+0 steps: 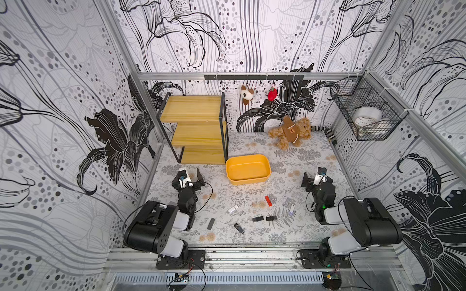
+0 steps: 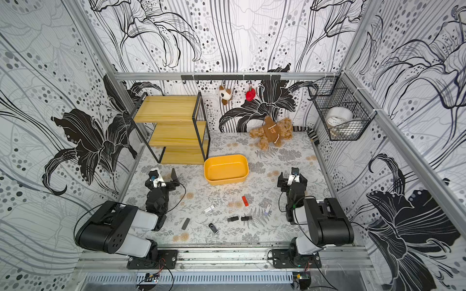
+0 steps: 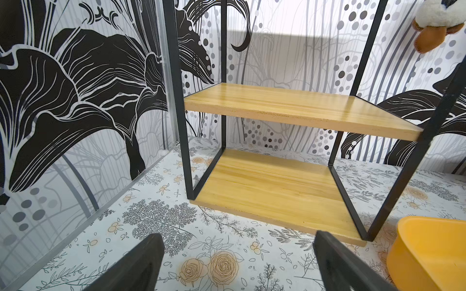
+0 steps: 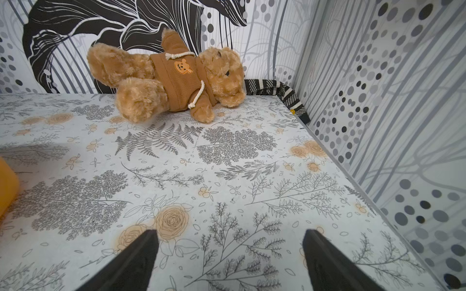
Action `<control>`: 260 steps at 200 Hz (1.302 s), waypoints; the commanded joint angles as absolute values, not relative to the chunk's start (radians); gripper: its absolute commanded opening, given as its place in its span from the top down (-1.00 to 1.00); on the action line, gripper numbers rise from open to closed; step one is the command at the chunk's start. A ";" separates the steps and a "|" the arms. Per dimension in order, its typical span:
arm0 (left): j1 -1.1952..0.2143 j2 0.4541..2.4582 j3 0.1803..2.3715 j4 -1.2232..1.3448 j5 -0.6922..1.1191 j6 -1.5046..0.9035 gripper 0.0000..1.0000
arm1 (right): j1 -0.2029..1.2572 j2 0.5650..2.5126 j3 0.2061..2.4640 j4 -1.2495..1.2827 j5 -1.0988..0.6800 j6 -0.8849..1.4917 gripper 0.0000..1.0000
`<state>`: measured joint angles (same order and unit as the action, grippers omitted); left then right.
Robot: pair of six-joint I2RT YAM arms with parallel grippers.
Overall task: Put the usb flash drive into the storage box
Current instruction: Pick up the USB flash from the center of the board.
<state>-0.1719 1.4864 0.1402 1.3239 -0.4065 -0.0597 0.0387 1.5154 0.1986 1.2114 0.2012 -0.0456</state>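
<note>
Jaws on both arms stood spread wide with nothing between them: the left gripper [image 1: 191,176] pointed toward the wooden shelf [image 1: 196,131] and the right gripper [image 1: 315,176] toward the back right corner, and each wrist view showed only patterned surface between the dark fingers [image 3: 136,267]. Seven usb flash drives lay loose on the floral table [image 1: 239,194], in the front half between the two arms and well apart from either gripper. A red flash drive [image 1: 268,200] lay nearest the box, a white flash drive [image 1: 233,208] lay to its left, and a white-and-purple flash drive [image 1: 291,209] lay near the right arm. Two short black flash drives [image 1: 257,219] lay end to end in front of the red one, with a dark grey flash drive [image 1: 211,223] and a black swivel flash drive [image 1: 239,228] closest to the front edge. The storage box [image 1: 249,180], a shallow yellow-orange tub, sat mid-table just beside the shelf's front right foot, its inside empty. A brown teddy bear [image 1: 290,132] lay against the back wall. A wire basket [image 1: 373,133] on the right wall held a roll of tape [image 1: 367,116]. A small plush dog [image 1: 246,94] and a red plush [image 1: 272,93] hung from a rail [image 1: 252,77] on the back wall.
</note>
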 commanded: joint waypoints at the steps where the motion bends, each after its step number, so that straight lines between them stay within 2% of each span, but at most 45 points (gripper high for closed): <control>1: -0.166 1.479 0.156 1.339 -0.396 -0.071 -0.96 | 0.035 1.504 0.214 1.206 0.196 -0.034 -0.91; 115: -0.166 1.480 0.157 1.341 -0.396 -0.072 -0.96 | 0.035 1.504 0.215 1.203 0.193 -0.032 -0.91; 149: -0.122 1.471 0.192 1.256 -0.351 -0.106 -0.96 | 0.035 1.499 0.220 1.202 0.211 -0.035 -0.91; 175: -0.138 1.412 0.221 1.179 -0.413 -0.083 -0.96 | 0.035 1.326 0.463 0.656 0.191 -0.019 -0.91; 194: -0.225 1.302 0.376 0.816 -0.618 -0.040 -0.96 | 0.047 1.280 0.637 0.319 0.172 0.053 -0.91; 214: -0.305 1.227 0.507 0.551 -0.839 -0.018 -0.95 | 0.136 1.256 0.764 0.007 0.313 0.110 -0.91; 236: -0.322 1.162 0.660 0.146 -0.788 -0.195 -0.96 | 0.263 1.203 0.828 -0.214 0.437 0.203 -0.91; 260: -0.326 1.131 0.792 -0.207 -0.646 -0.349 -0.96 | 0.334 1.169 0.934 -0.507 0.442 0.399 -0.91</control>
<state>-0.3229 1.1603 0.6876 0.3206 -0.7151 -0.1658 0.2733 1.2018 0.8490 -0.0242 0.3584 0.1722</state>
